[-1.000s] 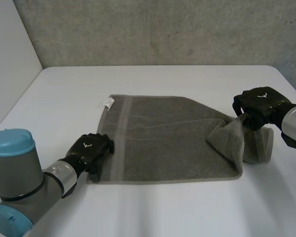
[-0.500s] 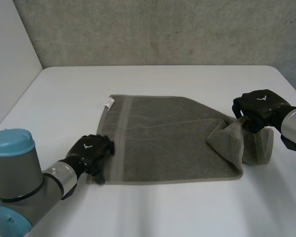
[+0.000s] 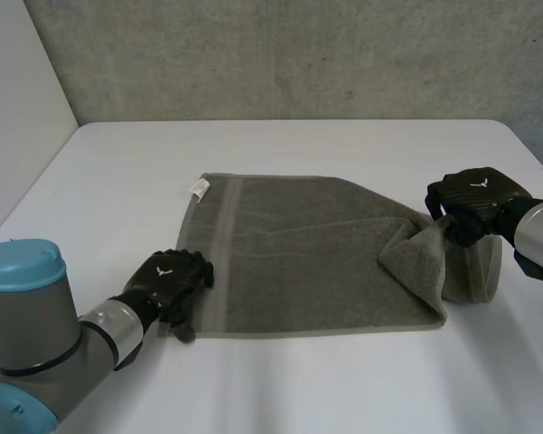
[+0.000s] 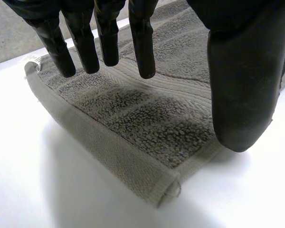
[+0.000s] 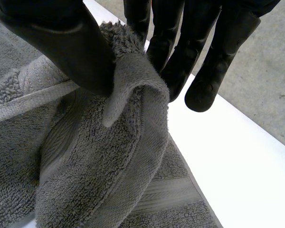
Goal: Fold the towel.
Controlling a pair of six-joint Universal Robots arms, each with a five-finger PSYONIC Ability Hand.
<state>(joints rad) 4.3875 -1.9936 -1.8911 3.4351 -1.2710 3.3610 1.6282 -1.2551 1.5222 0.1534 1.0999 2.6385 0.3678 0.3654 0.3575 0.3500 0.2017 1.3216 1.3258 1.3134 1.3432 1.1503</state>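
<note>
Head view, right robot hand [image 3: 475, 197] pinching raised towel [image 3: 299, 262] edge, left robot hand [image 3: 172, 277] straight-fingered over corner

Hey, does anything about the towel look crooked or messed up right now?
Only its right end: the right hand pinches the towel into a raised, bunched peak there, so that side isn't flat. Its near corner by the open left hand is slightly rolled. No damage or spill.

The towel [image 5: 99, 166] bunches over one fingertip of the right hand [image 5: 180, 38], hiding it; label [image 3: 199, 187] too tiny to read.
</note>
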